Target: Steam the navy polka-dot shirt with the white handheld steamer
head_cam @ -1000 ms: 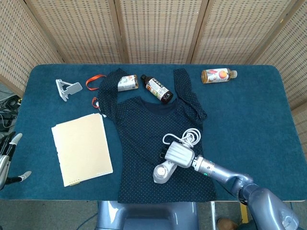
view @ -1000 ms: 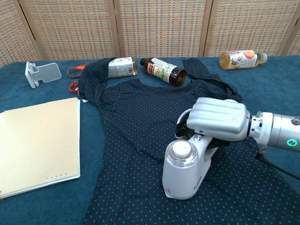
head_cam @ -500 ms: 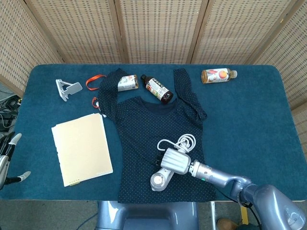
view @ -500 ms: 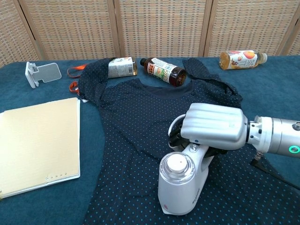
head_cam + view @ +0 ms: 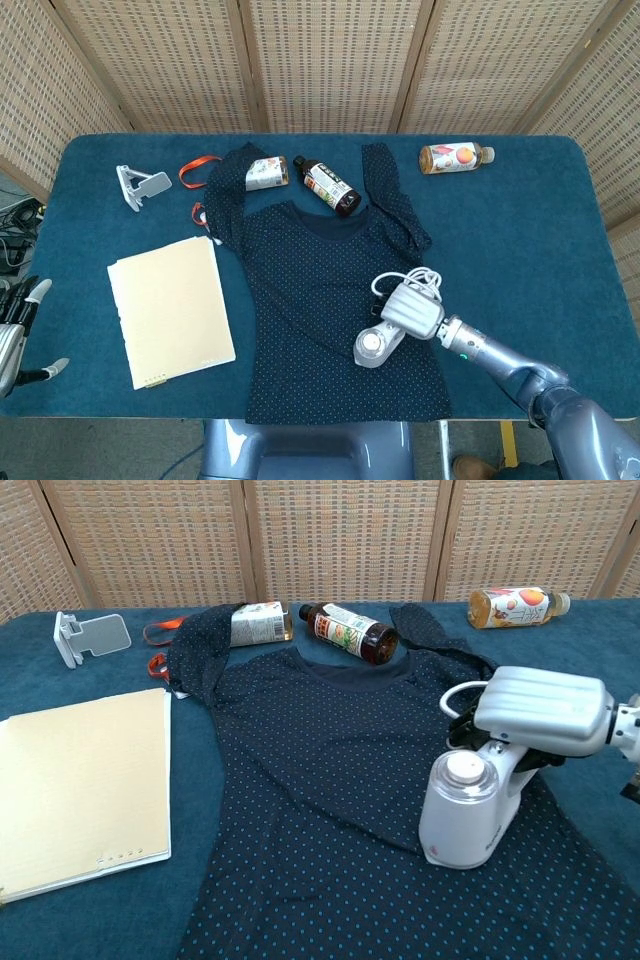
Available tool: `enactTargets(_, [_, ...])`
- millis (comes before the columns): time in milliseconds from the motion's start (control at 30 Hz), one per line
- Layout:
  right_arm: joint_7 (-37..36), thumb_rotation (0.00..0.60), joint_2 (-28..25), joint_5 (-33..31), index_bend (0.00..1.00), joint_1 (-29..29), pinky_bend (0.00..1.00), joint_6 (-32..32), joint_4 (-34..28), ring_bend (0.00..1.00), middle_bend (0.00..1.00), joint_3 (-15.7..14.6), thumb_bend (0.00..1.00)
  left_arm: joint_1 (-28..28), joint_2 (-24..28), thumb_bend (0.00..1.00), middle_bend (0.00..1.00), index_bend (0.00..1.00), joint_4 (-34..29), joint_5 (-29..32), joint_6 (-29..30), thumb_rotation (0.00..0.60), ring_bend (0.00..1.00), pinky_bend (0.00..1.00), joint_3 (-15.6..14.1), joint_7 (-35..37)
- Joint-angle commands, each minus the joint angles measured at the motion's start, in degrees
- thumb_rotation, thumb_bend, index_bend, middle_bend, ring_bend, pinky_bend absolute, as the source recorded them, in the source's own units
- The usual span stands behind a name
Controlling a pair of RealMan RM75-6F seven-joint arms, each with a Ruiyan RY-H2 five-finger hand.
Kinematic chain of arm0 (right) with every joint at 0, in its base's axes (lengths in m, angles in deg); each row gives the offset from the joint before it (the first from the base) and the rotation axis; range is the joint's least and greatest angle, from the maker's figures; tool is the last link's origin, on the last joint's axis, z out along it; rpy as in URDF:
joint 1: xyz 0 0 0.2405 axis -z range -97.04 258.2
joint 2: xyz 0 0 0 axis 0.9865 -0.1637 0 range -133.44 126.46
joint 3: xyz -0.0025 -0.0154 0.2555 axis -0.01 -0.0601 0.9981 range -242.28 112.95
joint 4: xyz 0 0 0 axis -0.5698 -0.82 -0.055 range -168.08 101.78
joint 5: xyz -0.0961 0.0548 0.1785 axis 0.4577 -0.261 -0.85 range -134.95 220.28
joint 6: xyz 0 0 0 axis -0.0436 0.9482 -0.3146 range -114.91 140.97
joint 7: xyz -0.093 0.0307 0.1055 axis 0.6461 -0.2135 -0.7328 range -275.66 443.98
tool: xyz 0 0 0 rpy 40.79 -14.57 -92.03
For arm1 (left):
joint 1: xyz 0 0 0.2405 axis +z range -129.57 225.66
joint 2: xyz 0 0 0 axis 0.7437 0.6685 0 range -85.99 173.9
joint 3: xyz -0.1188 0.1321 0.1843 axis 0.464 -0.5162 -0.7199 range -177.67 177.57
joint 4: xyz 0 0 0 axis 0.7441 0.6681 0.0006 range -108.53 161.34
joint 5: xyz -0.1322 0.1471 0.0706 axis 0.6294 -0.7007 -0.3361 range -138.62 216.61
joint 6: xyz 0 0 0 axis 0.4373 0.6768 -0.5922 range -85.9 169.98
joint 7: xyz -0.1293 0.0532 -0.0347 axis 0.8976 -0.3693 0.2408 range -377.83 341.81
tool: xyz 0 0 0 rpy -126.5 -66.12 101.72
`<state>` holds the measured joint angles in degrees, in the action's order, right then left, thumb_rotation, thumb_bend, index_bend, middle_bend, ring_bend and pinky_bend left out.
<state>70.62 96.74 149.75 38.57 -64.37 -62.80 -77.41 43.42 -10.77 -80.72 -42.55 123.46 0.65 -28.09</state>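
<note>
Right robot hand grips white handheld steamer, standing on navy polka-dot shirt, right side. Left robot hand at desk near-left edge; open and empty.

Setting: staged robot test bay, not a home | woven rattan screens wall off the back | blue-carpeted table | odd props scattered: bottles, phone stand, notepad
</note>
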Motion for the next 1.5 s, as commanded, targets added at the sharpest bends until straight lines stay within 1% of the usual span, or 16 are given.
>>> enactTargets(33, [-2.8,0.600,0.2,-2.0,0.82,1.7,0.94,1.0,3.9,0.64,0.63,0.8,1.00,0.0,-0.1,0.00,0.00,0.00,-0.2,-0.3,0.1,0.600,0.00,0.00,-0.1,-0.4])
enactTargets(133, [-4.8,0.600,0.5,-3.0,0.82,2.4,0.94,1.5,6.2,0.65,0.63,1.3,1.00,0.1,-0.1,0.00,0.00,0.00,-0.2,-0.2,0.2,0.600,0.00,0.00,-0.1,-0.4])
enactTargets(267, [-6.3,0.600,0.8,-2.5,0.82,2.6,0.94,0.8,8.0,0.65,0.63,0.9,1.00,0.1,-0.2,0.00,0.00,0.00,-0.2,-0.2,0.2,0.600,0.00,0.00,-0.1,-0.3])
enactTargets(500, [-6.3,0.600,1.5,0.3,0.82,2.0,0.94,-2.8,6.7,0.65,0.63,-0.9,1.00,0.2,-0.1,0.00,0.00,0.00,0.0,-0.4,0.3,0.600,0.00,0.00,-0.2,0.2])
enactTargets(733, [-3.7,0.600,1.9,3.7,0.82,0.4,0.94,-6.2,1.9,0.65,0.63,-2.6,1.00,0.2,0.0,0.00,0.00,0.00,0.1,-0.4,0.2,0.600,0.00,0.00,-0.2,0.6])
enactTargets(1167, [2.2,0.600,-1.1,7.8,0.82,-1.8,0.94,-6.7,-10.8,0.65,0.63,-4.6,1.00,0.1,0.2,0.00,0.00,0.00,0.1,-0.3,0.1,0.600,0.00,0.00,-0.2,0.8])
enactTargets(1300, [3.9,0.600,-2.0,8.5,0.82,-1.8,0.94,-6.6,-12.6,0.65,0.63,-4.9,1.00,0.1,0.0,0.00,0.00,0.00,0.1,-0.2,0.1,0.600,0.00,0.00,-0.2,0.5])
enactTargets(1500, [4.2,0.600,-3.1,7.4,0.82,-1.2,0.94,-5.8,-11.9,0.64,0.63,-4.4,1.00,0.1,-0.2,0.00,0.00,0.00,0.1,-0.3,0.0,0.600,0.00,0.00,-0.3,0.1])
